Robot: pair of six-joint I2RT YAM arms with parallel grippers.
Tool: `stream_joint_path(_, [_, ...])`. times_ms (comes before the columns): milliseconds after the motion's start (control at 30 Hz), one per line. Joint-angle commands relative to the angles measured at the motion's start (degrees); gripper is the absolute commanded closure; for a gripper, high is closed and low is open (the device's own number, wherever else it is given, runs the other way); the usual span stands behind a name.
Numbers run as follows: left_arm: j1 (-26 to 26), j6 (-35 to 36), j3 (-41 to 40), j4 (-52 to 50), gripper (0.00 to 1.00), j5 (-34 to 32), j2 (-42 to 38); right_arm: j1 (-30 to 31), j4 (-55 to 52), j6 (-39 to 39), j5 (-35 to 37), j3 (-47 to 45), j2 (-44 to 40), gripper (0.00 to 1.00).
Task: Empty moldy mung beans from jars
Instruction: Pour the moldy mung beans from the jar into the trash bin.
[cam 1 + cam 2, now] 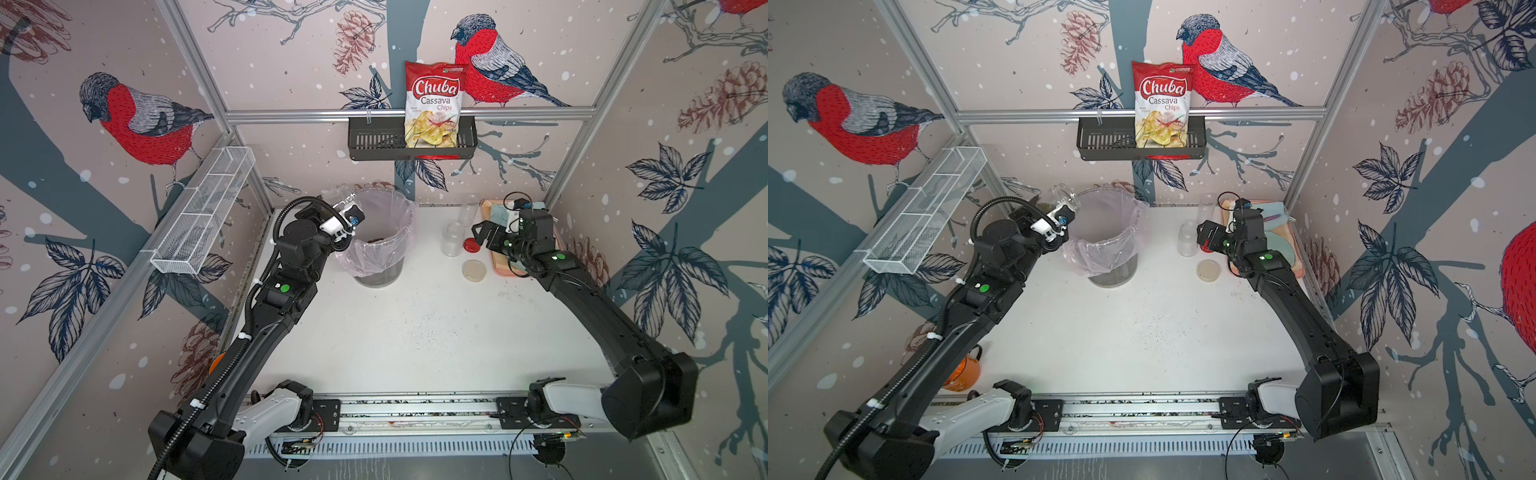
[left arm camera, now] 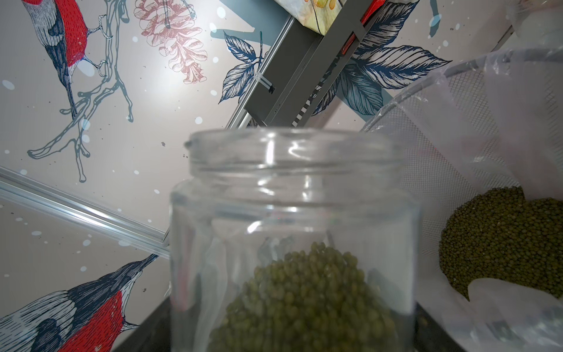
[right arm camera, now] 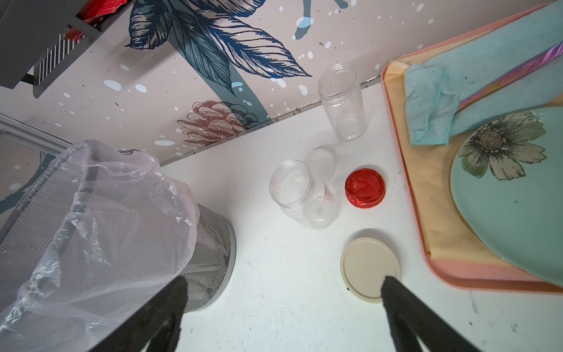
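Step in hand: pouring, judged. Left gripper clamped on jar; mung beans inside; raised beside bin rim, near tabletop's far edge. Right gripper agape, empty. Next: swing over bin, tip mouth down.

A: What's upper centre?
B: A Chuba chips bag in a black basket — upright.
A: And right of centre?
B: A pink tray — flowered plate and blue cloth lying on it.
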Motion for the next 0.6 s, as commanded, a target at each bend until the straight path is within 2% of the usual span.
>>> stream_joint_path(0, [0.2, 4.9, 0.2, 4.5, 1.00, -1.4, -0.4, -0.2, 1.2, -1.4, 0.4, 0.3, 0.3, 0.01])
stream_joint_path(567, [0.2, 11.1, 0.1, 5.2, 1.00, -4.3, 3.2, -0.1, -0.1, -1.6, -1.1, 2.6, 3.0, 0.01])
